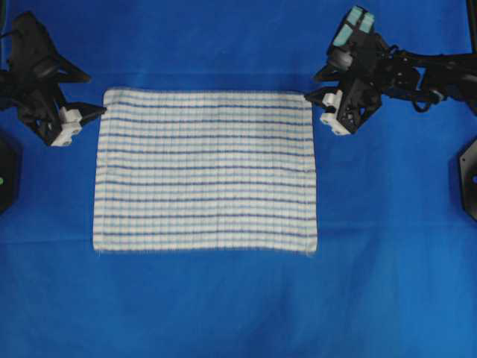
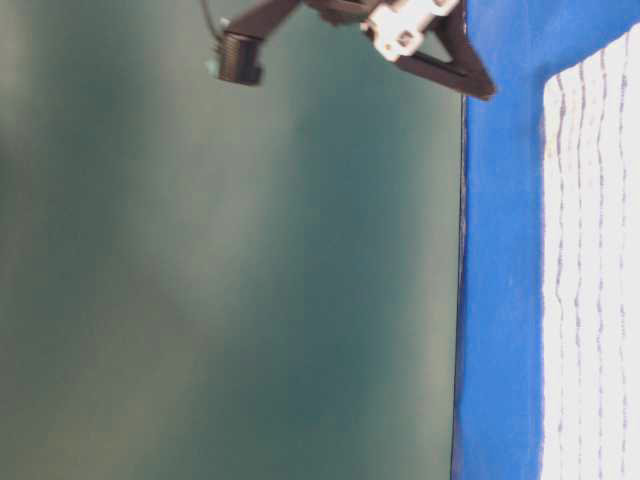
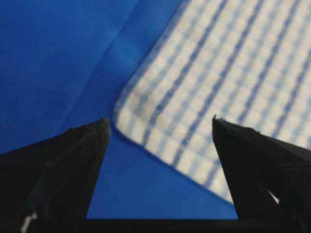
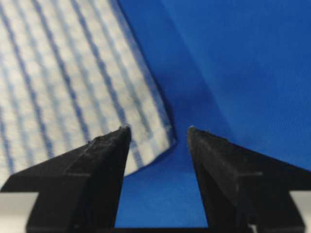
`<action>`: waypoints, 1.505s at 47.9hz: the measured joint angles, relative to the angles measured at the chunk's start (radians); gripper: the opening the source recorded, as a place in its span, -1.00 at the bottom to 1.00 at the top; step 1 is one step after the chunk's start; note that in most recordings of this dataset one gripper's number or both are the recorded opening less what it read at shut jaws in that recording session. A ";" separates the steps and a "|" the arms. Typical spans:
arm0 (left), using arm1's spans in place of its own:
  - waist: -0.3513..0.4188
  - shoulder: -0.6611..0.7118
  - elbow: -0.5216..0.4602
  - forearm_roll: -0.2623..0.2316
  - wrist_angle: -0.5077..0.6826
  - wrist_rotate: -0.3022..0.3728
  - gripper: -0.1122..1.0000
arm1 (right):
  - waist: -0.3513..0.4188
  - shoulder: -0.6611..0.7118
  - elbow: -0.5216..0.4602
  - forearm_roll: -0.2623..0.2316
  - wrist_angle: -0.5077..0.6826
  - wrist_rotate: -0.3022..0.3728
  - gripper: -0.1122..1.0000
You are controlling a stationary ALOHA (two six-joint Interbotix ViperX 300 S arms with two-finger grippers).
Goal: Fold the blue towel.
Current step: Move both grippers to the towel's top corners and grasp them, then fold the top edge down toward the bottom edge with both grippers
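Towel lies flat and unfolded mid-table on the blue cover, long side running left-right in the overhead view, stripes along that side, all four corners out, nothing on top of it. Left gripper sits just off the towel's top-left corner, jaws spread wide and empty; its wrist view has the corner in the gap between the two black fingers, cover showing under and around it. Right gripper sits just off the top-right corner, also spread wide and empty; its wrist view puts that corner between its fingers, nearer the right one. Can't tell from any view whether the tips touch cloth or cover. Black arm bases at the left and right edges of the overhead view, well apart from the towel. Table-level view is turned sideways: green backdrop, one gripper over the table edge, can't tell which arm. Nothing stands between either gripper and its corner.
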 measured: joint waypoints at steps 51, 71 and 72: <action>0.094 0.377 -0.086 0.003 -0.114 0.046 -0.74 | -0.017 0.176 -0.041 -0.005 -0.071 -0.006 -0.68; 0.020 0.247 -0.083 0.003 0.006 0.026 -0.74 | -0.017 0.117 -0.041 -0.006 -0.066 -0.009 -0.68; 0.017 0.235 -0.083 0.003 0.014 0.023 -0.74 | -0.017 0.110 -0.040 -0.006 -0.066 -0.009 -0.68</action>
